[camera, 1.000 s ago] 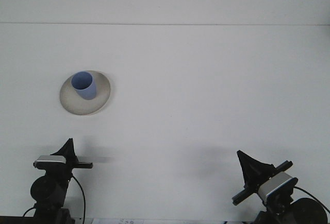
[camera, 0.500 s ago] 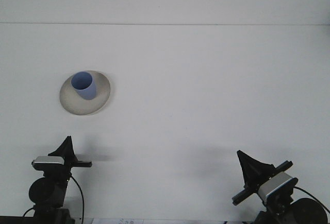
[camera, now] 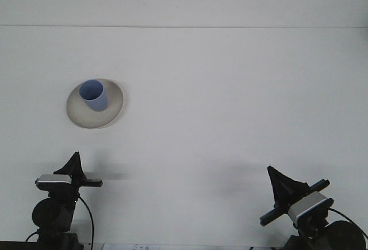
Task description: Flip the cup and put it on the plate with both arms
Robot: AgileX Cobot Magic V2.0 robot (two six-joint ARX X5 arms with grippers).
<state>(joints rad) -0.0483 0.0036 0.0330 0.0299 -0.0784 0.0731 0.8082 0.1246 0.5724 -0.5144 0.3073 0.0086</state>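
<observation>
white table | 1 blue cup upright on 1 plate

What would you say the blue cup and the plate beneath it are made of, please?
The blue cup looks like matte plastic: even colour, thin rim, no glare. The plate appears to be ceramic or melamine, off-white with a dull, faintly speckled finish; the view cannot settle which.

The left gripper sits a little higher than a second ago. The right gripper is slightly further right than half a second ago.
</observation>
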